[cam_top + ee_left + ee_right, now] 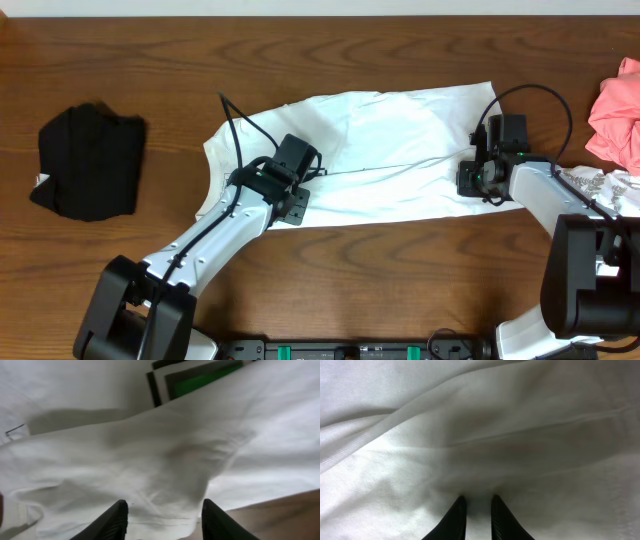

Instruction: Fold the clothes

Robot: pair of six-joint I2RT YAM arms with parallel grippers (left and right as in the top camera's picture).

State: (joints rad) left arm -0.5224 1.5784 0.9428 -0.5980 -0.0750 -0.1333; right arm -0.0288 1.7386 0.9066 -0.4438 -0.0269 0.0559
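White T-shirt (390,150): we see this soft white cotton garment spread flat across the middle of the brown wooden table (400,290). Its length runs from 9 o'clock to 3 o'clock, and a crease runs along it.
Print: in the left wrist view a green-and-black printed patch (200,380) shows at 12 o'clock, partly covered by a fold of the white cloth.
Left gripper (162,510): it sits over the shirt's 8 o'clock part, close to the lower hem. We see its two dark fingers (116,520) standing well apart, with rumpled white cloth lying between and beyond them. We see no pinch on the cloth.
Right gripper (477,505): it is at the shirt's 4 o'clock edge. Its fingers (456,517) are drawn almost together, with white cloth lying beneath them, not nipped.
Black garment (90,160): a folded dark cloth bundle lies at 9 o'clock on the table, well apart from the shirt.
Pink garment (618,115): crumpled pink cloth lies at 2 o'clock, at the table's edge.
Patterned white cloth (600,185): it lies at 3 o'clock, just below the pink one and beside the right arm.
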